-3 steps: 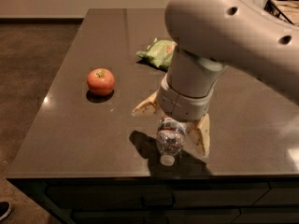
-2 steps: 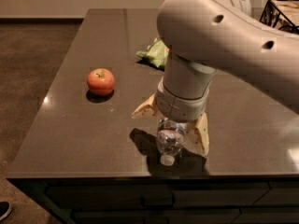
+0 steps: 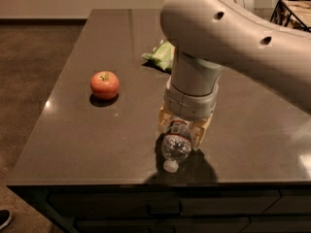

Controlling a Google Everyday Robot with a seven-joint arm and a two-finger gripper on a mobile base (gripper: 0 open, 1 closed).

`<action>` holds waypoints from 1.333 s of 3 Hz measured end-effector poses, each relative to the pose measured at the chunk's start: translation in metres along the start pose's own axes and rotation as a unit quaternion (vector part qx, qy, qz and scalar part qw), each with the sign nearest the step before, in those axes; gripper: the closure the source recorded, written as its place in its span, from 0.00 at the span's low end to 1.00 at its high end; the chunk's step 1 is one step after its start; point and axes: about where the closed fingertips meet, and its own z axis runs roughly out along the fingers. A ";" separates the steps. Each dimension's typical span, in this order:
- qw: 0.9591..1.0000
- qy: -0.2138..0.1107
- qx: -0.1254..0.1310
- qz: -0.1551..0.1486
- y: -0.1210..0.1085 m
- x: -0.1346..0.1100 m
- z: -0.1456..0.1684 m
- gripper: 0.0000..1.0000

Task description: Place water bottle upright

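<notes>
The water bottle [image 3: 176, 148] lies on its side on the dark tabletop [image 3: 87, 144], to the right of the red apple [image 3: 104, 84] and closer to the front edge than the apple is. Its white cap [image 3: 170, 166] points at the front edge, and its other end is tucked under the pincer [image 3: 183, 130]. The pincer comes down from above, right of the apple, and is still closing on the bottle, one side near each flank. To stand the bottle up, I think the cap end must swing upward. The tabletop is smooth and shiny. A green bag [image 3: 163, 56] sits behind the apple and to its right. A brown floor [image 3: 34, 57] lies left of the apple.
</notes>
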 end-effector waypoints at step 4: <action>0.923 -0.216 0.124 0.294 -0.025 0.029 -0.089 1.00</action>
